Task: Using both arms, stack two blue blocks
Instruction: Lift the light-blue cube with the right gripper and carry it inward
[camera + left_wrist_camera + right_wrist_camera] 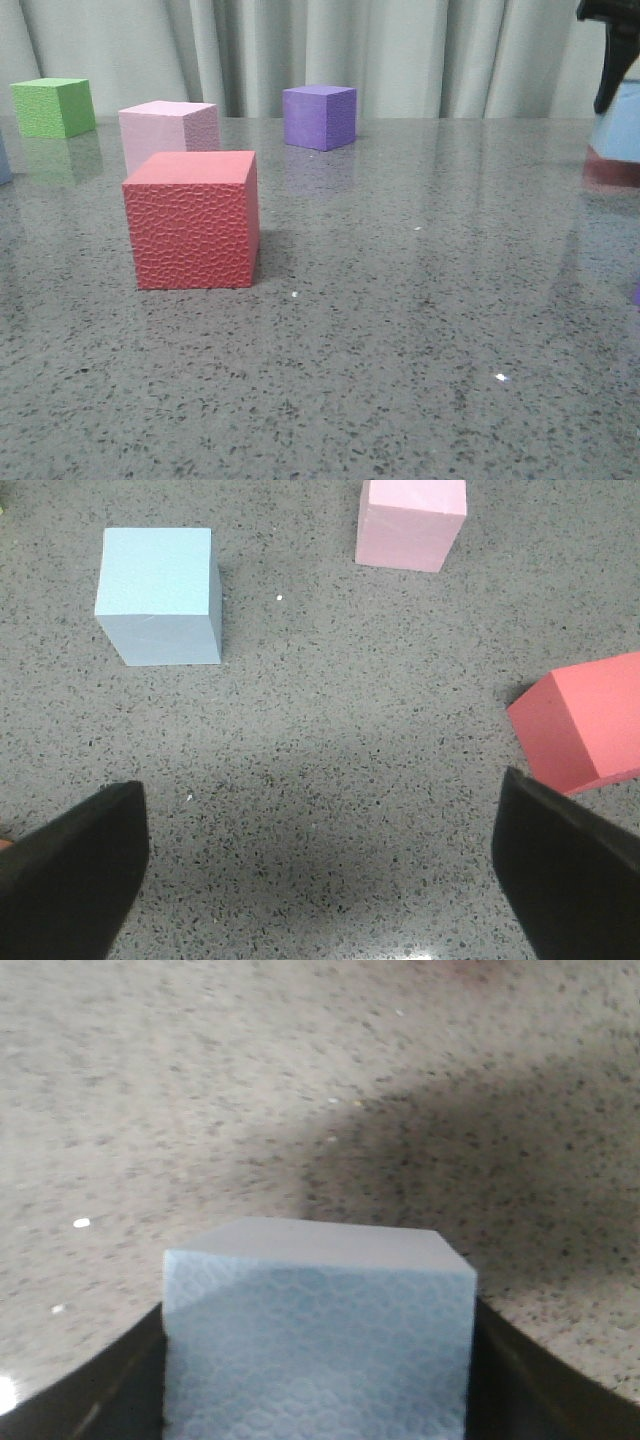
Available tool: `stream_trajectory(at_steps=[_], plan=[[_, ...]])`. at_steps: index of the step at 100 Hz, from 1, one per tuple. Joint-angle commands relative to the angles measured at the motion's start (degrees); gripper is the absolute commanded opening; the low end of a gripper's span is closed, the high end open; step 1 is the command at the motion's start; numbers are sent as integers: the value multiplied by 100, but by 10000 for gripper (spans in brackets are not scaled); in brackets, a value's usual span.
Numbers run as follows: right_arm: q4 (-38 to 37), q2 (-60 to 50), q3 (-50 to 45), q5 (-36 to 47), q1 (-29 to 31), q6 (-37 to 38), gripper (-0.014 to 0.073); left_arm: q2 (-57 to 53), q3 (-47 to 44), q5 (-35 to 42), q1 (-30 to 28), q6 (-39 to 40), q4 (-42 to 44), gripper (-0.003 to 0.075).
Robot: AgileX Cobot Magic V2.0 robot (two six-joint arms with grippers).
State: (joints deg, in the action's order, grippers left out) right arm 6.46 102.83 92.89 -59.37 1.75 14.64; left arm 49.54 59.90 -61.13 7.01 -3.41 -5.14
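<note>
One pale blue block [160, 595] rests on the grey table, apart from my left gripper [320, 875]. That gripper is open, its black fingers [70, 870] spread wide over bare table. It does not appear in the front view. The other blue block [320, 1330] is clamped between the two fingers of my right gripper [320, 1390], which is shut on it. In the front view this block [620, 125] hangs at the far right edge under the black right gripper [612, 50], partly cut off by the frame.
A textured red cube [190, 220] stands front left, with a pink cube [168, 130] behind it. A green cube [53, 107] and a purple cube [320, 117] sit at the back by the curtain. The left wrist view shows the pink cube [410, 525] and red cube [585, 725].
</note>
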Motion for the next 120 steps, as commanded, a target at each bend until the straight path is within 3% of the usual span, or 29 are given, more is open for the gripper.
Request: stream_trajectory(at_steps=[1, 23, 55, 120], plan=[[58, -307, 467, -150, -188, -43, 344, -8, 192, 335, 34, -1, -99, 663], [58, -307, 1016, -185, -1013, -50, 344, -8, 192, 335, 34, -1, -99, 663], [58, -170, 1054, 82, -1946, 108, 353, -8, 192, 335, 34, -1, -99, 663], [-20, 256, 1100, 639, -2756, 1004, 353, -8, 192, 335, 34, -1, -99, 663]])
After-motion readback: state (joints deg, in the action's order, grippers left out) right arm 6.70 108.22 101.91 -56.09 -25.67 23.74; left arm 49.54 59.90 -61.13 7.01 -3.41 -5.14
